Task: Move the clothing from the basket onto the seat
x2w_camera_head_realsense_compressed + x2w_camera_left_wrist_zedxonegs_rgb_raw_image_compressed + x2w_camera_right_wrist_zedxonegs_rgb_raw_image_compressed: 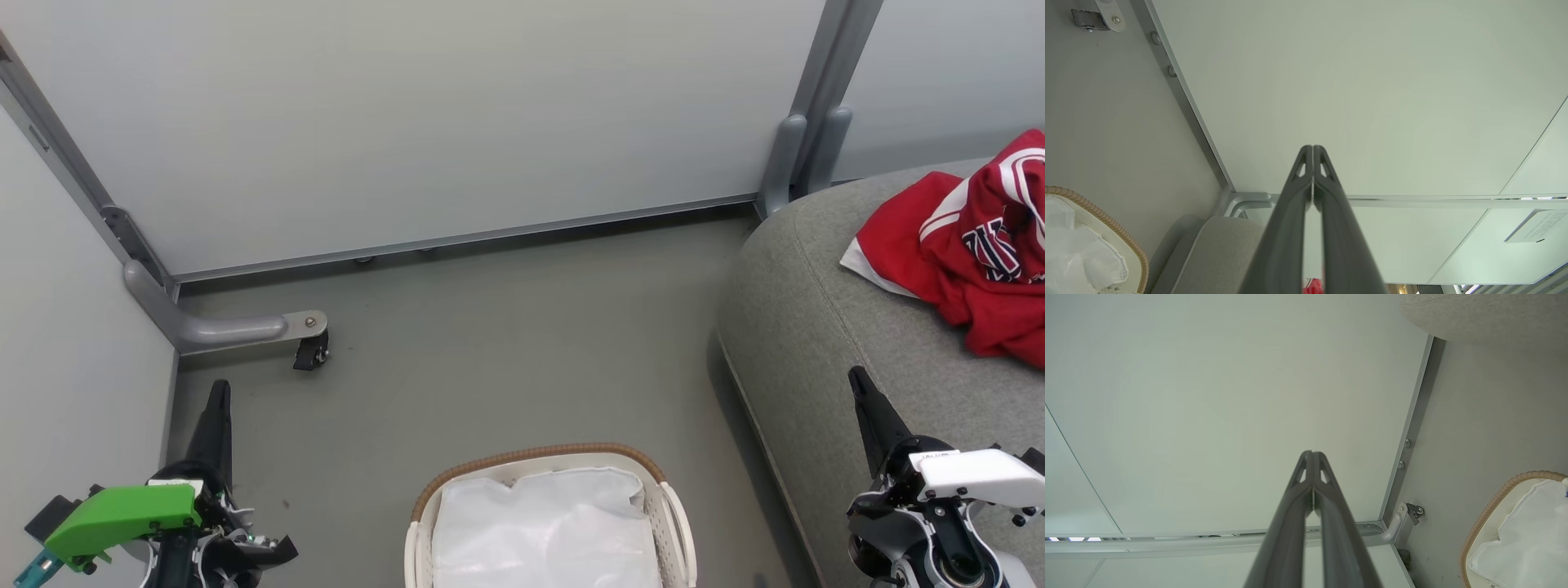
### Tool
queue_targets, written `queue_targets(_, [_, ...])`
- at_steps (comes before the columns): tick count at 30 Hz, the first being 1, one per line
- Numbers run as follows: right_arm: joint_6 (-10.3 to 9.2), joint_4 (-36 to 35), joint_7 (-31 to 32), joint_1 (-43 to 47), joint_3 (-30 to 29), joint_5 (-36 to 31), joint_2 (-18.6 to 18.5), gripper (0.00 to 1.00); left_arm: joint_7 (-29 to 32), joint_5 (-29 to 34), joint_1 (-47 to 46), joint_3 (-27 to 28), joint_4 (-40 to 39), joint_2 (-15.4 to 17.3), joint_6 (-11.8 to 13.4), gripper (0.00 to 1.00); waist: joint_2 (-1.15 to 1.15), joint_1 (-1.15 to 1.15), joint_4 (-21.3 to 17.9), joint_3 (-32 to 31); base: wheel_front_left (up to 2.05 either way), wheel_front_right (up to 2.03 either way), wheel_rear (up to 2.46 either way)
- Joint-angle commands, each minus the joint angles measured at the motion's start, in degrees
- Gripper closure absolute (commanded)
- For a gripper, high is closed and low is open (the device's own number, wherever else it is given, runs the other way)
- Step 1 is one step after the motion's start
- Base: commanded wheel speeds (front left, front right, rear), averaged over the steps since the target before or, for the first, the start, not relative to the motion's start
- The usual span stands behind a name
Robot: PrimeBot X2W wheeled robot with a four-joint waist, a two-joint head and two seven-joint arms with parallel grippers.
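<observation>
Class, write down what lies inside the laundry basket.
Inside the basket a crumpled white liner shows. Whatever lies beneath the liner is covered, and the basket's near end is cut off. The red clothing lies on the seat.

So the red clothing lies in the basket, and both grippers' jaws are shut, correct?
Not quite. In the head view the red clothing lies on the grey seat, not in the basket, where the white liner shows. The rest is right.
</observation>
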Motion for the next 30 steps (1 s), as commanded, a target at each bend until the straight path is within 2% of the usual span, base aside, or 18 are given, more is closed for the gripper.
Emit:
queue_targets(1, [-0.04, -0.25, 0.20, -0.45, -0.10, 0.17, -0.36, 1.00, 0.17, -0.16, -0.64, 0.14, -0.14, 0.27, -0.26, 1.00, 0.00, 0.00, 0.00, 0.00, 0.00, 0.00, 0.00])
queue_targets(30, [-0.04, -0.24, 0.20, -0.44, -0.09, 0.18, -0.36, 1.00, 0.16, -0.17, -0.64, 0.13, -0.15, 0.27, -0.26, 1.00, 0.00, 0.00, 0.00, 0.00, 0.00, 0.00, 0.00])
